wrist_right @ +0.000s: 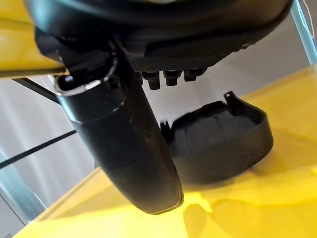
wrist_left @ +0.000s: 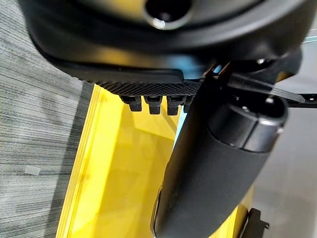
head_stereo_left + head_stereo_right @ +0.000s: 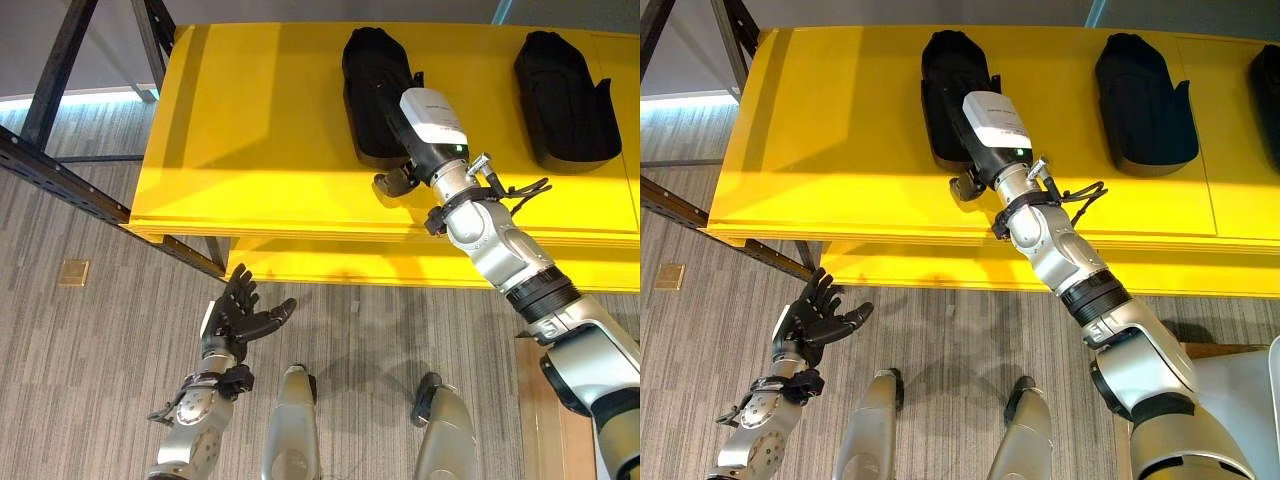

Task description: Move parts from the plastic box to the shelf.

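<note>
Parts (image 3: 566, 98), black curved shells, on yellow shelf (image 3: 260, 150).

Left hand (image 3: 237, 318) open low; right hand (image 3: 398, 182) extended forward.

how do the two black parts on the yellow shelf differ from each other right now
The black moulded plastic part nearer the shelf's left end has the right hand over its near end, while the second black moulded part to its right sits apart from both hands. The left part is partly hidden by the arm; the right one is fully exposed. Both lie on the yellow shelf, lengthwise front to back, alike in shape.
</note>
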Motion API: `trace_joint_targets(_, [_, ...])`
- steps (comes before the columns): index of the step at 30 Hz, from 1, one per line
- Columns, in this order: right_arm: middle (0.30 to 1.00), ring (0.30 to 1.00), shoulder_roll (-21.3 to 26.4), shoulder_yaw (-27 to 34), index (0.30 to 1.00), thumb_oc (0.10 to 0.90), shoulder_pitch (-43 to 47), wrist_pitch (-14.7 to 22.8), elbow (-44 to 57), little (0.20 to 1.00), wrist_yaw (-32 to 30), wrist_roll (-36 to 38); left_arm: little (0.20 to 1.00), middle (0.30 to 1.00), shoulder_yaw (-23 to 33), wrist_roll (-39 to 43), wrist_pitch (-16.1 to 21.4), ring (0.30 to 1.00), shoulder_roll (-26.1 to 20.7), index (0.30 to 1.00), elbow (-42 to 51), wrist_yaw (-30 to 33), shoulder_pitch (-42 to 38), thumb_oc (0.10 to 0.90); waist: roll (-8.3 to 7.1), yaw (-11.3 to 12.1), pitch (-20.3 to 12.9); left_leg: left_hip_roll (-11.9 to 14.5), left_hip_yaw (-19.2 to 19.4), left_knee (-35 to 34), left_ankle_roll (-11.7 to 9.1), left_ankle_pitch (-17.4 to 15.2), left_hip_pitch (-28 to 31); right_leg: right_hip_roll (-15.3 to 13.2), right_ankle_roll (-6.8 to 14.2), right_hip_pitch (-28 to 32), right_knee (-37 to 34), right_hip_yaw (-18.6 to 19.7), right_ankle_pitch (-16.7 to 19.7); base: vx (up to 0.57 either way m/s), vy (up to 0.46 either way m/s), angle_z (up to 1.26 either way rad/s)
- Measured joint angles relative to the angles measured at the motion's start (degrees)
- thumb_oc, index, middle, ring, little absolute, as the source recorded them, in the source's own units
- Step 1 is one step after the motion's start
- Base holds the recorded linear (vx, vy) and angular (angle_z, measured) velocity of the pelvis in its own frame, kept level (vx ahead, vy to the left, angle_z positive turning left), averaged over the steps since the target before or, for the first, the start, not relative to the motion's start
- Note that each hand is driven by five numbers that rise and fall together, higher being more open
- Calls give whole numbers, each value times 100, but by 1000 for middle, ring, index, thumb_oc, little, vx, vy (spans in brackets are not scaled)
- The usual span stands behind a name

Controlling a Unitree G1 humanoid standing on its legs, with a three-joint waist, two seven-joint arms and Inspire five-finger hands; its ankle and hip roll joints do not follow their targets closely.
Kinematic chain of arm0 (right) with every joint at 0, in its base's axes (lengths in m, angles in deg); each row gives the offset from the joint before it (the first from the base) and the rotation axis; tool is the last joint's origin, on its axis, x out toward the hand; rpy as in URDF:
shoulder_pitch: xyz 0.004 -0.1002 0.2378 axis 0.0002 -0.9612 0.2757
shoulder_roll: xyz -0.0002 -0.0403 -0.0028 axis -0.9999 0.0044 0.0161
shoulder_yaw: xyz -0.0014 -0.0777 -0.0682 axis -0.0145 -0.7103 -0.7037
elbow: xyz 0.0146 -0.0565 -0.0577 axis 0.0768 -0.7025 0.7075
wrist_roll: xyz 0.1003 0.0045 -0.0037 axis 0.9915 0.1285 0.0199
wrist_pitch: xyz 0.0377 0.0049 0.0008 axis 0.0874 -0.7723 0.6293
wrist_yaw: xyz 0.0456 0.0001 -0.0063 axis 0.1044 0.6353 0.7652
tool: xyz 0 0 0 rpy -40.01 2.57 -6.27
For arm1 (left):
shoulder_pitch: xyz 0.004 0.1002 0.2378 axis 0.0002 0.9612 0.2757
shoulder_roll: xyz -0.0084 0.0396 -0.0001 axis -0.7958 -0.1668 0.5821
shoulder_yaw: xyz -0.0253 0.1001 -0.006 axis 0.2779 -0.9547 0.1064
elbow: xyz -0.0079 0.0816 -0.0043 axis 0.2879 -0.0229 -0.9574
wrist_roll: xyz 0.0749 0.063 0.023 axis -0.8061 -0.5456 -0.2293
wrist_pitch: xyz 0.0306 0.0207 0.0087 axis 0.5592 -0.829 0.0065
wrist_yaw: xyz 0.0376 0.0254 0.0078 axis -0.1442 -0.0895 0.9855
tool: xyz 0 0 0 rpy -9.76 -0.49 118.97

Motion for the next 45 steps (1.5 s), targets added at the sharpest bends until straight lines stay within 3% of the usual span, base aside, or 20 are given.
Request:
trace_joint_targets(9, [1000, 1000, -70, 237, 1000, 900, -105, 137, 149, 1000, -83, 36, 1000, 1000, 0, -40, -2, 1000, 3, 1000, 0, 10, -76, 900, -5, -23, 3, 4, -5, 7, -9, 4, -23, 5, -2, -31, -14, 9, -4, 0, 0, 0])
trace_joint_targets(15, [1000, 1000, -318, 732, 1000, 900, -498, 160, 152, 1000, -298, 648, 1000, 1000, -15, -47, -4, 1000, 3, 1000, 0, 86, -59, 900, -7, -28, 5, 8, -3, -2, -12, 6, -27, 13, -6, -39, -21, 13, -5, 0, 0, 0])
trace_joint_targets(24, [1000, 1000, -309, 864, 1000, 900, -527, 171, 456, 1000, -471, 1142, 1000, 1000, -18, -49, -6, 1000, 3, 1000, 0, 95, -53, 900, -9, -30, 6, 13, -6, -20, -15, 8, -28, 19, -6, -39, -31, 6, -5, 0, 0, 0])
trace_joint_targets(40, [1000, 1000, -315, 902, 1000, 900, -560, 239, 601, 1000, -555, 1253, 1000, 1000, -17, -50, -7, 1000, 3, 1000, 0, 114, -20, 900, -13, -49, 7, 10, -27, -25, -14, 8, -66, 25, 3, -35, -76, -22, 1, 0, 0, 0])
trace_joint_targets(45, [1000, 1000, -482, 1175, 1000, 900, -809, 266, 669, 1000, -718, 1471, 1000, 1000, -18, -116, -12, 1000, 3, 1000, 0, 125, -11, 900, -16, -60, 9, 9, -24, -7, -10, 6, -90, 26, 4, -51, -47, -17, 2, 0, 0, 0])
